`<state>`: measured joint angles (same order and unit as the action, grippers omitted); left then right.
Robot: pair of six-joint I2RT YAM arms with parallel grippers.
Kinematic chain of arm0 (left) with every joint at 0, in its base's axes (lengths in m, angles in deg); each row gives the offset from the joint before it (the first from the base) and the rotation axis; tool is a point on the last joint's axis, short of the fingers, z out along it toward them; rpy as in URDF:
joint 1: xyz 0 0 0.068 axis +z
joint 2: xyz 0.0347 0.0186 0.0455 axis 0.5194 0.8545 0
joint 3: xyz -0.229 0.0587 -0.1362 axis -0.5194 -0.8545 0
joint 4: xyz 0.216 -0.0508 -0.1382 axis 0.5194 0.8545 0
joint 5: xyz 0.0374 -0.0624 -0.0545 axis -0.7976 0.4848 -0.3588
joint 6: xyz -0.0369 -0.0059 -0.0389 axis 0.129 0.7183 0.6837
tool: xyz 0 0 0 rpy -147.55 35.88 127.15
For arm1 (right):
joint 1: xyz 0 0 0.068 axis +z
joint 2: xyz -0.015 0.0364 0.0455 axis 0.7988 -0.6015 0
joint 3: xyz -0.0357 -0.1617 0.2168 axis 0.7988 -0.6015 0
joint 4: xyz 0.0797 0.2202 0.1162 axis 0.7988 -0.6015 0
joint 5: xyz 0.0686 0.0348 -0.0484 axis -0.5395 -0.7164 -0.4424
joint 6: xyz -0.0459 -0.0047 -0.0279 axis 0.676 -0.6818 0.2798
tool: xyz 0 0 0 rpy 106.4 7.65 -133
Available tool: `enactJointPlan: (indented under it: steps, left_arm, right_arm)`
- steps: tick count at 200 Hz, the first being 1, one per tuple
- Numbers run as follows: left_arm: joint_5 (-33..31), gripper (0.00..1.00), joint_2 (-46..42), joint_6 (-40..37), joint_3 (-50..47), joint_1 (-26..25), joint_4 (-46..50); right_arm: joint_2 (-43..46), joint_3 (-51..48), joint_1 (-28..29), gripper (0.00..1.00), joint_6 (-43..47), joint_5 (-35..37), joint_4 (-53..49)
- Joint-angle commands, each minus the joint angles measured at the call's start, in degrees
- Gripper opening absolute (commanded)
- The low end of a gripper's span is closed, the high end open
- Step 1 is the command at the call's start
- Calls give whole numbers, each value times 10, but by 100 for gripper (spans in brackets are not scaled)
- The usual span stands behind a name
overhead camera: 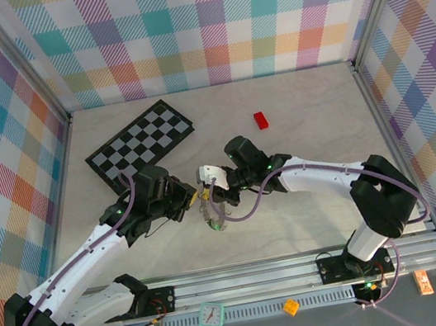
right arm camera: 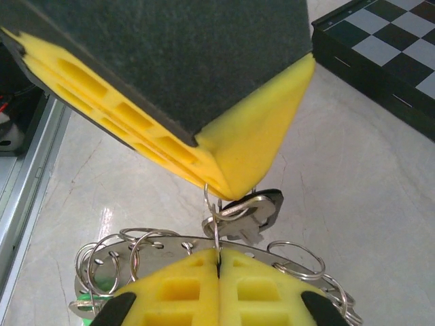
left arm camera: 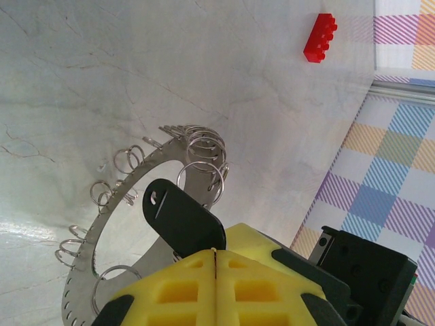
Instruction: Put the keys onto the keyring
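The keyring (left arm camera: 115, 234) is a wide silvery ring with many small wire loops along its rim, and it hangs above the table between both arms (overhead camera: 211, 206). My left gripper (left arm camera: 215, 252) is shut on the black-headed key (left arm camera: 182, 217), whose head sticks out past the yellow pads. In the right wrist view that key (right arm camera: 253, 216) hangs under the left gripper's fingers (right arm camera: 245, 146), its blade against a thin wire loop. My right gripper (right arm camera: 219, 252) is shut on that loop of the keyring (right arm camera: 170, 244). A bit of bright green, likely the other key (right arm camera: 83, 300), shows at the ring's near end.
A black-and-white chessboard (overhead camera: 141, 142) lies at the back left of the table. A red block (overhead camera: 261, 120) sits behind the grippers. Aluminium rails (overhead camera: 262, 277) run along the near edge, and checked walls enclose the table on three sides.
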<state>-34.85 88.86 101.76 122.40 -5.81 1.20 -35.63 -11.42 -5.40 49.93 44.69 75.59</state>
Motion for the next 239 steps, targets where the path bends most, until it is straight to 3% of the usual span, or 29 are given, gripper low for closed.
enactJointPlan:
  steps: [1, 178, 239]
  left_arm:
    - [8, 0, -9, -4, -12, -6, -6]
    - [1, 0, -21, 4, -29, -6, -8]
    - [-19, 38, -33, 5, -30, -6, 3]
  right_arm:
    - [1, 8, -1, 0, -8, -7, 22]
    - [36, -23, -13, 0, -38, -16, 72]
    - [44, -33, -15, 0, -41, -18, 84]
